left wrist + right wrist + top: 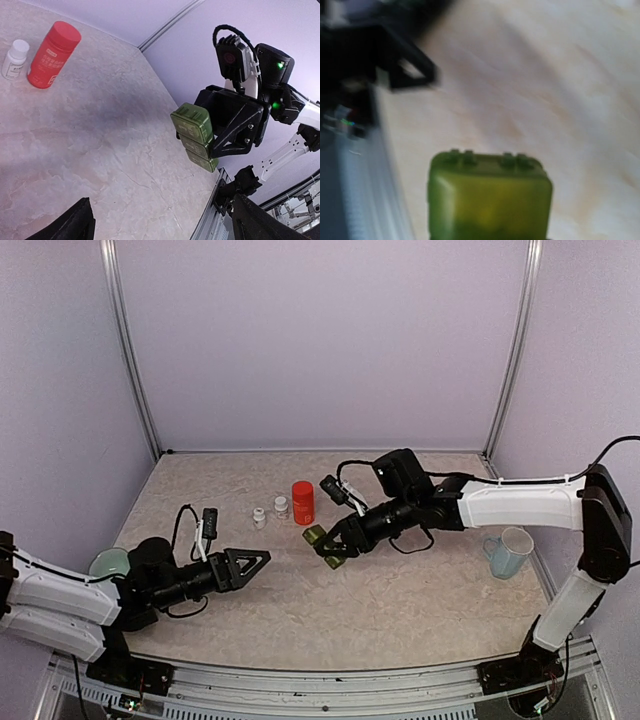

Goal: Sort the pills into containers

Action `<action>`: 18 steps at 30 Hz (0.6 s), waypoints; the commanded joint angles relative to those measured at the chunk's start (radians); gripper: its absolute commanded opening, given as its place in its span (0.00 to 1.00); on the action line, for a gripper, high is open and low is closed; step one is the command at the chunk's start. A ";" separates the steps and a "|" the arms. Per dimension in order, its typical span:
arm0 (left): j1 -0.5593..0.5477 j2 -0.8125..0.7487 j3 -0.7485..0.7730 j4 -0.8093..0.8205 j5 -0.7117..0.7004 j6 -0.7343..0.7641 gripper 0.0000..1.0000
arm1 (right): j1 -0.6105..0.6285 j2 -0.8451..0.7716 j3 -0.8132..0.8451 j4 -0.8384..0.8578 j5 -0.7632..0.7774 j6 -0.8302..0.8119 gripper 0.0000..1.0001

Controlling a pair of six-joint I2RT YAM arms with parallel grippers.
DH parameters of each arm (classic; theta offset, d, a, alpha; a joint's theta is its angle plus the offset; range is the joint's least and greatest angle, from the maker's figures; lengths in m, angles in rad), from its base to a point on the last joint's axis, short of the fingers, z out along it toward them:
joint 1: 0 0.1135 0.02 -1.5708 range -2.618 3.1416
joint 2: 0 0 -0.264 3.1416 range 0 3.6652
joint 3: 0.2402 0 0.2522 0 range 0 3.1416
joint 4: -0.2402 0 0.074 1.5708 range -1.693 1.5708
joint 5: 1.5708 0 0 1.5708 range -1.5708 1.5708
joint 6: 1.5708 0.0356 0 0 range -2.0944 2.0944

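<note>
While they hang clamped, boxy plastic containers (193,123)

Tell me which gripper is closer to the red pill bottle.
Right. The right gripper, holding the green pill organizer, is just toward the near edge and right of the red pill bottle; the open left gripper sits farther off, toward the near left.
</note>
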State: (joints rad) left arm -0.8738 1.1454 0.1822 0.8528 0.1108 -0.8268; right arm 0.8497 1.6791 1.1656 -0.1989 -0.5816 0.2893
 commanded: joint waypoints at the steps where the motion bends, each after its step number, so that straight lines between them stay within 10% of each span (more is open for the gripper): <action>1: -0.072 0.013 0.062 0.047 -0.032 0.097 0.94 | -0.018 -0.071 -0.110 0.308 -0.179 0.239 0.44; 18: -0.531 0.327 0.555 -0.407 -0.905 0.413 0.99 | -0.026 -0.243 -0.352 0.761 0.092 0.688 0.44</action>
State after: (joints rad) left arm -1.3624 1.4090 0.6647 0.5777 -0.5797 -0.4847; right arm 0.8314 1.4826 0.8421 0.4366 -0.5602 0.8795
